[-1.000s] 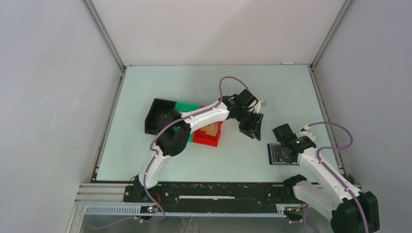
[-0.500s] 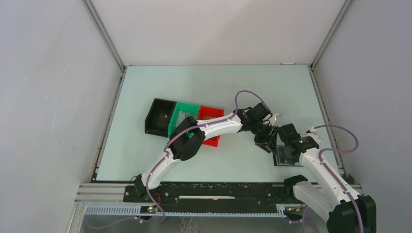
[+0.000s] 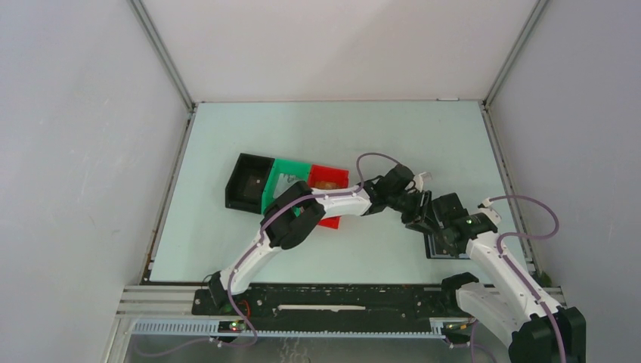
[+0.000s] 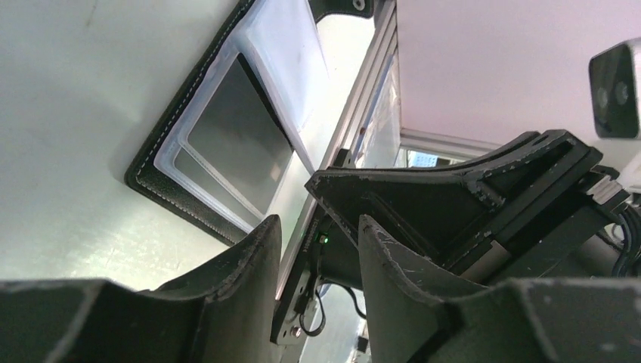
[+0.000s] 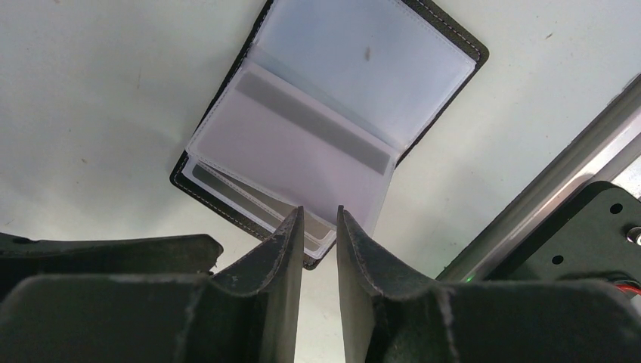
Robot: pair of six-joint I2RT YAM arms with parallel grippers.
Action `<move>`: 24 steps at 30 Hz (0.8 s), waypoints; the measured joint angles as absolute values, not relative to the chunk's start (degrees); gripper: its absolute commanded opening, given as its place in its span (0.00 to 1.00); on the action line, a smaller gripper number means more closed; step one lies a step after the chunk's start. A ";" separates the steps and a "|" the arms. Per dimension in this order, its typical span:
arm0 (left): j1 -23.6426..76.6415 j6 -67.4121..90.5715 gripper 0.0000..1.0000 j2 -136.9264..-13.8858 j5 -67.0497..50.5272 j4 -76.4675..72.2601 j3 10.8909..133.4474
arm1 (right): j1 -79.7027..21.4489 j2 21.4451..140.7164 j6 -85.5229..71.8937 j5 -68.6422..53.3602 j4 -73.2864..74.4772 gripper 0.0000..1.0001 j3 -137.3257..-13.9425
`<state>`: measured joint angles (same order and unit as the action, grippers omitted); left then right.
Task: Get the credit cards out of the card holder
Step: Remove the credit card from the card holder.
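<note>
The black card holder [image 5: 446, 38] lies open on the table at the right, with clear sleeves fanned out. Pale grey credit cards [image 5: 302, 147] sit inside the sleeves. In the top view only a corner of the holder [image 3: 436, 250] shows under my right gripper [image 3: 441, 231]. In the right wrist view my right gripper [image 5: 317, 227] hangs just above the holder's near edge, its jaws a narrow gap apart with nothing between them. My left gripper [image 4: 317, 234] is open and empty, close beside the right one. The holder [image 4: 162, 178] and a card [image 4: 234, 128] lie ahead of it.
A black bin [image 3: 246, 181], a green bin [image 3: 283, 178] and a red bin [image 3: 329, 178] stand in a row at mid-table, partly under my left arm. The table's right rail [image 3: 510, 189] runs close to the card holder. My two grippers nearly touch.
My left arm has swung right and toward the near edge, from right of the red bin to beside my right gripper. My right gripper has shifted slightly over the card holder.
</note>
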<state>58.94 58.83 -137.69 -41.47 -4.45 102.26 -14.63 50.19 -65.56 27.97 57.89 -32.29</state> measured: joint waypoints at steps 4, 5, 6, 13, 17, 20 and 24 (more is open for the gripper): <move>58.83 63.35 0.47 -138.26 -40.60 -10.33 100.33 | -14.61 50.19 -65.56 27.99 57.89 0.31 -32.29; 58.81 64.25 0.47 -138.47 -40.42 -11.38 100.09 | -14.61 50.19 -65.56 27.97 57.87 0.31 -32.29; 58.78 65.19 0.47 -138.80 -40.07 -12.19 100.05 | -14.61 50.19 -65.56 27.97 57.89 0.31 -32.29; 58.74 69.91 0.47 -142.45 -37.85 -16.03 99.88 | -14.61 50.19 -65.56 27.97 57.87 0.31 -32.29; 58.67 71.81 0.47 -143.44 -37.67 -16.03 99.48 | -14.61 50.11 -65.76 28.01 57.91 0.31 -32.29; 58.59 72.12 0.47 -143.44 -37.56 -15.35 99.53 | -14.59 49.43 -66.17 28.25 58.15 0.32 -32.29; 58.30 72.29 0.47 -143.44 -37.67 -14.50 99.59 | -14.09 47.66 -67.37 29.23 59.29 0.33 -32.29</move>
